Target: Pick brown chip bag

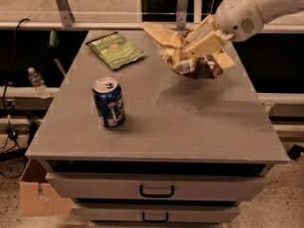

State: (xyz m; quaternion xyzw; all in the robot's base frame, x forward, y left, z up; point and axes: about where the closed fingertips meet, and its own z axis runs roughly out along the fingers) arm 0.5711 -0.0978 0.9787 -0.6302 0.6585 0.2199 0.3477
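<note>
The brown chip bag (199, 65) is crumpled, dark brown with pale cream-yellow edges, and hangs in the air above the back right of the grey cabinet top (190, 122). My gripper (197, 46) comes in from the upper right on a white arm and is shut on the bag's upper part. The bag casts a shadow on the top beneath it.
A blue soda can (109, 102) stands upright at the left middle of the top. A green chip bag (115, 50) lies flat at the back left. Drawers with dark handles (156, 191) sit below. A water bottle (36, 82) is on a ledge and a cardboard box (35, 194) is on the floor at the left.
</note>
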